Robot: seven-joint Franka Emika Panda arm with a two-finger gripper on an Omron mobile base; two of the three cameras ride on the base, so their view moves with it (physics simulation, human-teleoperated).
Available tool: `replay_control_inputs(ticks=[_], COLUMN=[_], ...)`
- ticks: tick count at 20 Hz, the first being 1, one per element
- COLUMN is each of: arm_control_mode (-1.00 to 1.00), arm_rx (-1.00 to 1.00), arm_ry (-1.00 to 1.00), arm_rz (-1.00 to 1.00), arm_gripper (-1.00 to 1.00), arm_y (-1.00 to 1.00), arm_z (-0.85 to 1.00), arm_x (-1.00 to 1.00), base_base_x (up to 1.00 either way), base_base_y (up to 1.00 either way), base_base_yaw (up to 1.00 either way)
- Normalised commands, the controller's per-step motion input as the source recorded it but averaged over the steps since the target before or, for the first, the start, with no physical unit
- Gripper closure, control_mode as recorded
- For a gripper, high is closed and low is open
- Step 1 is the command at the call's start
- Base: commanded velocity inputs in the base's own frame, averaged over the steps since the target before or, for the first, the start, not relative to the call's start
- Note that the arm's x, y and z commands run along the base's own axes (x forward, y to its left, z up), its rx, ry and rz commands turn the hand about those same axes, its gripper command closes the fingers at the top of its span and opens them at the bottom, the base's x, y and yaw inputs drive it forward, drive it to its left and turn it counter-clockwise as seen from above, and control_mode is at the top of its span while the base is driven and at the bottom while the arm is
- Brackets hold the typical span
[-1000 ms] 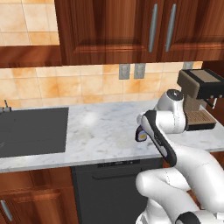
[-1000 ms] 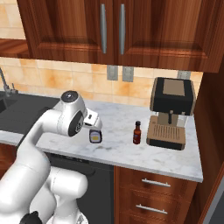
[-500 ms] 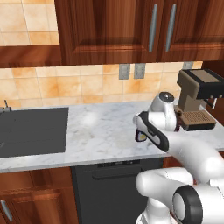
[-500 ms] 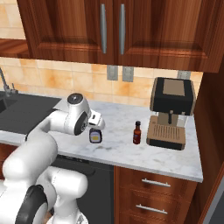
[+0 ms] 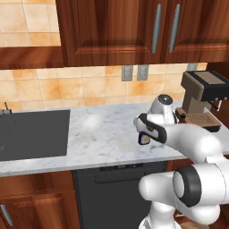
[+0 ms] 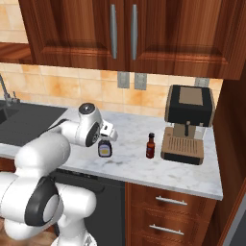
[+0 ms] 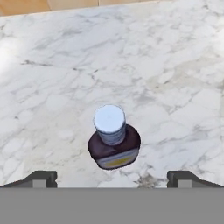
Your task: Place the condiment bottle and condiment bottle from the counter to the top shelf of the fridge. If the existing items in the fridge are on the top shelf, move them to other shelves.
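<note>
- Sink (image 5: 33,134): dark basin set in the left end of the counter (image 5: 103,134), well apart from the bottles.
- Gripper (image 7: 112,177): jaws wide apart, holding nothing, poised over the squat bottle (image 7: 113,142), which stands beyond the two fingertips (image 7: 41,178) without touching them.
- Squat bottle: upright on the marble, pale cap, dark body, yellow label; in the right base view it stands just under the white hand, near the counter's front edge.
- Red bottle (image 6: 151,146): upright on the counter, between the squat bottle (image 6: 104,148) and the coffee machine (image 6: 187,124), apart from both.
- Coffee machine: at the right end of the counter, against the wall.
</note>
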Motion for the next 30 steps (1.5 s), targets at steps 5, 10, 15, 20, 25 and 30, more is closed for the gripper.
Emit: replay_control_inputs(ticks=[5, 10, 15, 20, 25, 30], arm_control_mode=[-1.0, -1.0, -1.0, -1.0, -1.0, -1.0], arm_rx=[0.0, 0.0, 0.0, 0.0, 0.0, 0.0], arm_ry=[0.0, 0.0, 0.0, 0.0, 0.0, 0.0], arm_rz=[0.0, 0.0, 0.0, 0.0, 0.0, 0.0], arm_gripper=[-1.0, -1.0, -1.0, -1.0, -1.0, -1.0], arm_y=[0.0, 0.0, 0.0, 0.0, 0.0, 0.0], arm_z=[-0.09, -0.21, -0.08, -0.04, -0.06, -0.04], arm_x=[0.03, 0.0, 0.11, 0.19, 0.13, 0.13], base_base_x=[0.0, 0.0, 0.0, 0.0, 0.0, 0.0], base_base_y=[0.0, 0.0, 0.0, 0.0, 0.0, 0.0], base_base_yaw=[0.0, 0.0, 0.0, 0.0, 0.0, 0.0])
